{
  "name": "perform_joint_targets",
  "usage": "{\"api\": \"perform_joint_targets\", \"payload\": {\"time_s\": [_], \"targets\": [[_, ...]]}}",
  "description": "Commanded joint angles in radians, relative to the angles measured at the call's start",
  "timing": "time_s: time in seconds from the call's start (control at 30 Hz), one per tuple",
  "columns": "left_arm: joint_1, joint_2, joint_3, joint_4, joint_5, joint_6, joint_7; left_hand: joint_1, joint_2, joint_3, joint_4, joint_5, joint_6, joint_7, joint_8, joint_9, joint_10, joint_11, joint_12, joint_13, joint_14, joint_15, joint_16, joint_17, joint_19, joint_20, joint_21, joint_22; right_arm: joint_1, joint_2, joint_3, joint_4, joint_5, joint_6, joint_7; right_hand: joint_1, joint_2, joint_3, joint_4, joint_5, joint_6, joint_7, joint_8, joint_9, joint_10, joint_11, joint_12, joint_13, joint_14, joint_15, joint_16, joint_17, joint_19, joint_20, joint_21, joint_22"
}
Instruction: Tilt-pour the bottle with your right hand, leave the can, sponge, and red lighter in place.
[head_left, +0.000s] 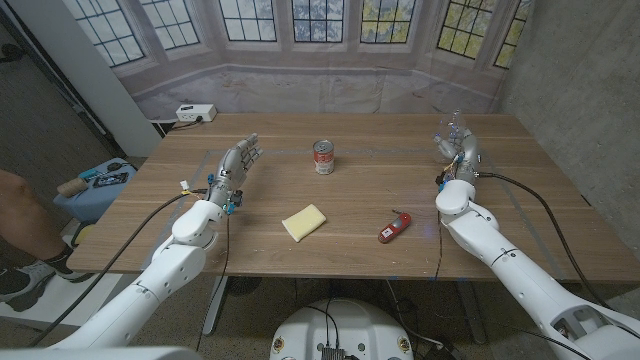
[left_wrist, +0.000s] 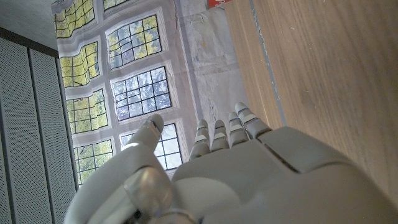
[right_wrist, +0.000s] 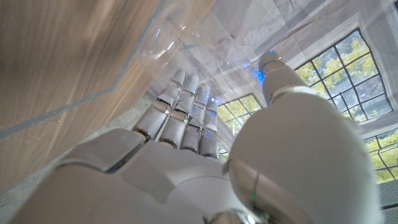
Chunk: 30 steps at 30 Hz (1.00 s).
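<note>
The bottle (head_left: 452, 130), clear plastic and hard to make out against the wood, sits at the far right of the worktop (head_left: 350, 240), and we see our right hand (head_left: 458, 152) wrapped around it there, fingers and thumb closed on its sides. In the right wrist view the bottle (right_wrist: 180, 31) shows as a transparent curved wall lying across our fingers (right_wrist: 180, 112), with the thumb on the other side of it; how far it leans we cannot tell from either picture. Our left hand (head_left: 236, 166) is over the left part of the worktop with its fingers apart and reaching toward the far edge, holding nothing; the left wrist view shows that hand (left_wrist: 236, 180) the same way, fingers straight and thumb spread, beside the worktop's edge. The can (head_left: 323, 157), red-labelled and upright, stands near the far middle of the worktop, well apart from both hands. The sponge (head_left: 304, 222), pale yellow, lies nearer the front, roughly below the can in the head view. The red lighter (head_left: 393, 229) lies to the right of the sponge, between it and our right forearm. At the left edge of the head view a person's leg (head_left: 25, 215) shows beside the worktop.
</note>
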Motion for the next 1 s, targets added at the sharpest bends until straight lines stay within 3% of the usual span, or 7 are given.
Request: {"api": "perform_joint_targets", "payload": {"time_s": [0.03,1.0], "targets": [[0.007,0.002,-0.001,-0.006,0.003,0.001,0.005,0.011,0.0,-0.002,-0.004,0.006,0.005,-0.001,-0.003,0.005,0.004,0.004,-0.001,0.004,0.004,0.006,0.0,0.002,0.008,0.002,0.0,0.005,0.029,0.013,-0.024,0.083,0.005,0.029,-0.021,-0.001,0.004,-0.005,0.001,-0.004,0.004,-0.012,-0.002,0.0,-0.004,-0.001,-0.002,-0.001,-0.01,-0.087,-0.008,0.002,0.003,-0.007,0.002,0.003],[0.038,0.014,-0.016,-0.029,0.004,-0.006,0.016,0.017,0.0,-0.005,-0.008,0.006,0.008,-0.002,-0.002,0.005,0.004,0.003,-0.001,0.004,0.003,0.006,0.0,0.002,0.007,0.003,0.0,0.005,0.079,0.042,-0.06,0.268,-0.006,0.148,-0.079,0.004,0.006,-0.007,0.001,-0.01,0.008,-0.023,-0.005,0.001,-0.001,-0.013,-0.017,-0.023,-0.016,-0.094,-0.027,-0.024,0.011,-0.021,0.005,0.003]]}}
